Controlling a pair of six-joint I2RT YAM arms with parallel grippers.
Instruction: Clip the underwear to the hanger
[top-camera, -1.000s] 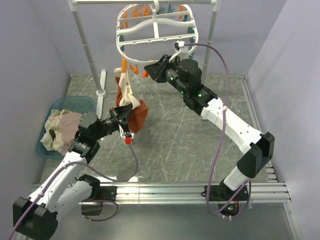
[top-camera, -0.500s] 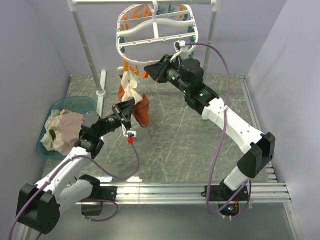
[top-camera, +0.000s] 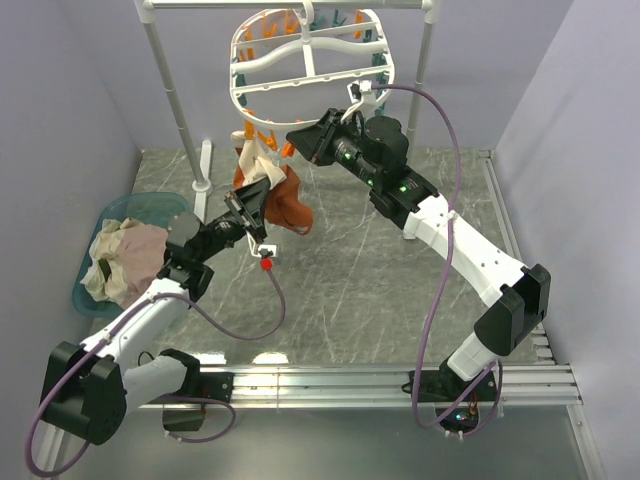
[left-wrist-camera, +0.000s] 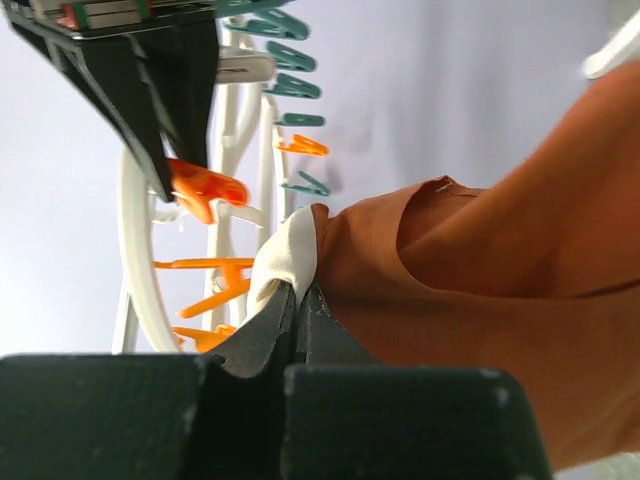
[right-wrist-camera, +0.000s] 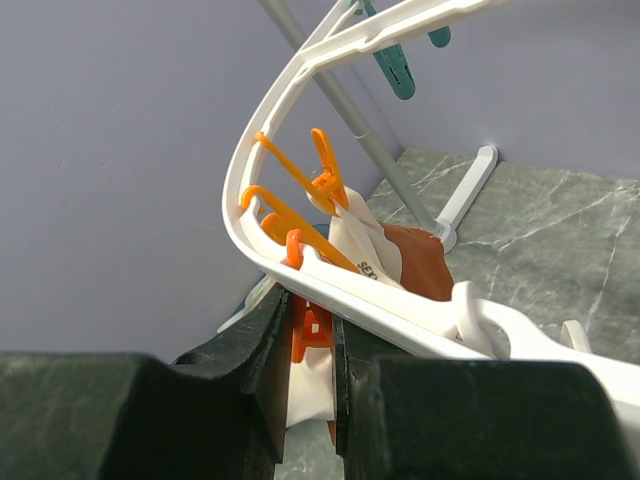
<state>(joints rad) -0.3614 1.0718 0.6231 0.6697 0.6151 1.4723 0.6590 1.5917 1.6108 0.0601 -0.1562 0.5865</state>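
Note:
The rust-orange underwear (top-camera: 288, 205) hangs in the air just below the white oval hanger (top-camera: 312, 68), its beige waistband (top-camera: 256, 160) reaching up to the frame's near rim. My left gripper (top-camera: 262, 192) is shut on the waistband's edge; the left wrist view shows the jaws (left-wrist-camera: 297, 292) pinching beige fabric, with orange cloth (left-wrist-camera: 480, 300) to the right. My right gripper (top-camera: 297, 138) is at the hanger's near rim (right-wrist-camera: 300, 268), shut on an orange clothespin (right-wrist-camera: 315, 325) with the waistband (right-wrist-camera: 362, 250) right behind it. That pin also shows in the left wrist view (left-wrist-camera: 205, 190).
A teal basket (top-camera: 165, 205) with a pale pink and cream clothes pile (top-camera: 120, 258) stands at the left. The white pole rack (top-camera: 172, 95) carries the hanger; its right pole (top-camera: 424, 75) is behind my right arm. Other orange and teal pins (left-wrist-camera: 285, 95) dangle from the frame.
My left gripper has lifted the underwear up, closer under the hanger's rim. My right gripper has stayed at the rim on the clothespin.

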